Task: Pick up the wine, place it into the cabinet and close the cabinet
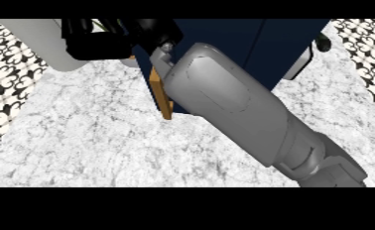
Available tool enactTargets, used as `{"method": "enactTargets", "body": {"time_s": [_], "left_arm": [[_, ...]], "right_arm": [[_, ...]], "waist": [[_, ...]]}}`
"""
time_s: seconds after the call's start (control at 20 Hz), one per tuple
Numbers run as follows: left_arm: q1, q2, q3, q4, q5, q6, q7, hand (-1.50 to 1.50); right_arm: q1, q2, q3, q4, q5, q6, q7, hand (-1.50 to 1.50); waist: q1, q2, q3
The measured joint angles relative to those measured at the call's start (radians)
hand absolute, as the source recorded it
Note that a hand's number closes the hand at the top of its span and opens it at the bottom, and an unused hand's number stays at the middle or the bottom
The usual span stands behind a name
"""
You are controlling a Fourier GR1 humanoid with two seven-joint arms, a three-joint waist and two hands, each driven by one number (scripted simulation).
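The dark blue cabinet (242, 45) stands at the back of the marble counter (95, 135). Its left door (164, 95) shows edge-on as an orange wooden strip, swung out toward me. My right forearm comes in from the lower right and crosses the cabinet's front. My right hand (152, 29) sits at the top of that door's edge, and its fingers show past the cabinet's left side. My right hand (95, 45) shows as a black shape at the upper left, at the end of its grey forearm. No wine bottle can be made out in this view.
A white panel (302, 61) with a black knob (323, 43) juts out at the cabinet's right side. Patterned wall tiles (18, 75) run along the left and the upper right edges. Bare marble stretches across the left and the front.
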Motion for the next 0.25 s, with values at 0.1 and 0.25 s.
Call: {"method": "enactTargets", "body": {"time_s": [0.1,0.25], "left_arm": [[-0.001,-0.001,-0.001,-0.001,0.001,0.002,0.004,1.50],[-0.002,0.000,-0.002,-0.008,0.001,0.006,0.010,1.50]], "right_arm": [[0.007,-0.004,0.006,0.003,0.012,0.002,-0.024,1.50],[0.017,-0.009,0.010,0.002,0.023,0.006,-0.057,1.50]], "waist": [[0.002,-0.002,-0.003],[0.004,-0.004,-0.006]]}}
